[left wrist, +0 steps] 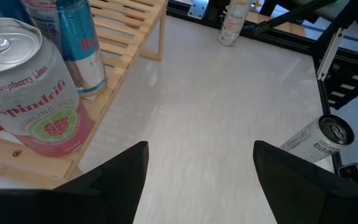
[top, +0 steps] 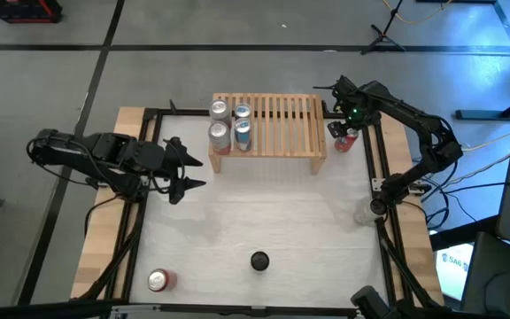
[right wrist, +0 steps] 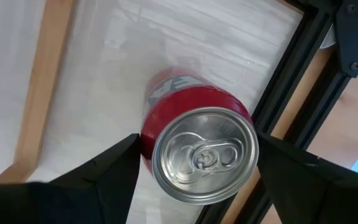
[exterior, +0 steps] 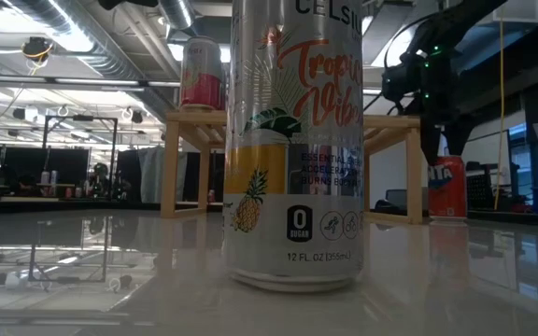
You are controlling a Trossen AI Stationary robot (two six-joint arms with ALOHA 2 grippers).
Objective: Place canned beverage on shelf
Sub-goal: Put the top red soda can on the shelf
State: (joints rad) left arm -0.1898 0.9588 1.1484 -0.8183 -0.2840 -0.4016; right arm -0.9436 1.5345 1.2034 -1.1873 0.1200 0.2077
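Two dark fingers [right wrist: 104, 180] of the right gripper [right wrist: 197, 180] are standing wide apart on either side of a red can [right wrist: 201, 146], whose silver top is showing between them; neither finger appears to be touching the can's wall. From above, that right gripper [top: 344, 135] is hovering over the red can [top: 347, 142], which is standing upright on the table just beside the right end of the shelf [top: 277, 124]. In the low view the same red can [exterior: 447, 189] is sitting on the tabletop next to the shelf's leg, under the arm.

Four cans [top: 229, 123] are already standing in a cluster at the left end of the slatted top. The left gripper [top: 182, 170] is waiting near the shelf's left front corner with its fingers spread and nothing between them. One more red can [top: 159, 281] is standing near the table's front left, and a tall pineapple-printed can [exterior: 294, 145] is standing close to the low camera.
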